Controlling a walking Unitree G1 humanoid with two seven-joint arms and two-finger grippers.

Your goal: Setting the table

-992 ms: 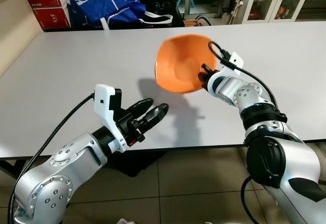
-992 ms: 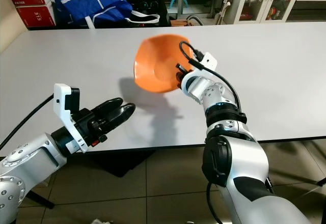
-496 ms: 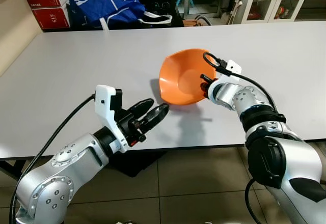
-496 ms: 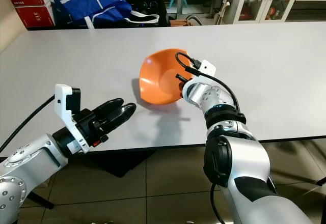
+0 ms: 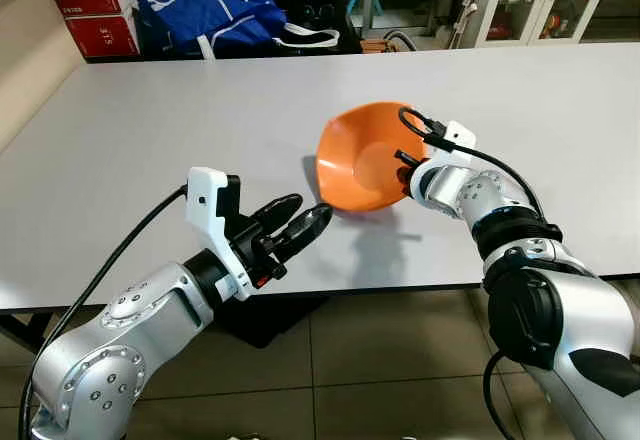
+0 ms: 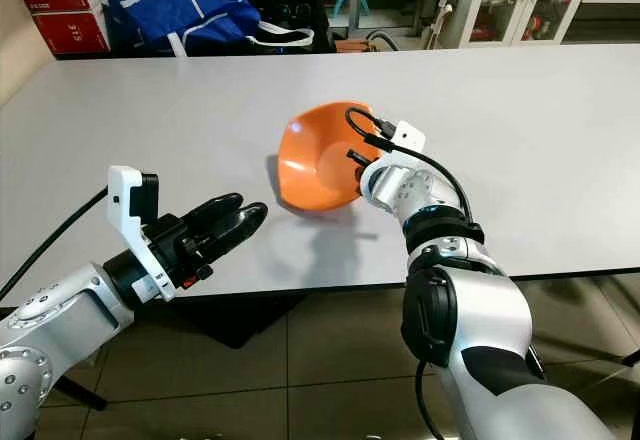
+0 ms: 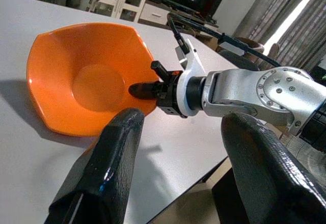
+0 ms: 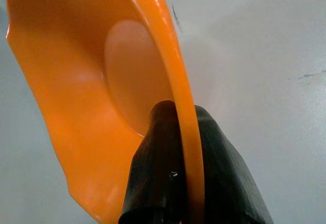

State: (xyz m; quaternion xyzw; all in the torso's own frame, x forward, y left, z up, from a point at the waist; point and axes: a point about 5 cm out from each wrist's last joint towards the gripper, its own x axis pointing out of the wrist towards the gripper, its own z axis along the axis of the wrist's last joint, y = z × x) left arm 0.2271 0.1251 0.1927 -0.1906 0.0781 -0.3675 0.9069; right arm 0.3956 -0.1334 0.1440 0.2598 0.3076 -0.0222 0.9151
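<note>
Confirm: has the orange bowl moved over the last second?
Yes. The orange plastic bowl, pinched by the right hand, dropped toward the grey table and slightly rightward along its near edge.

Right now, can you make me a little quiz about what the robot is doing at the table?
1. True or false: the right hand pinches the rim of the orange bowl.
2. How does the bowl sit? A) flat on the table B) tilted, lower edge on the table C) upside down
3. Fill in: the left hand has its fingers ____ and holds nothing.

Key: 1 true; 2 B; 3 open.
</note>
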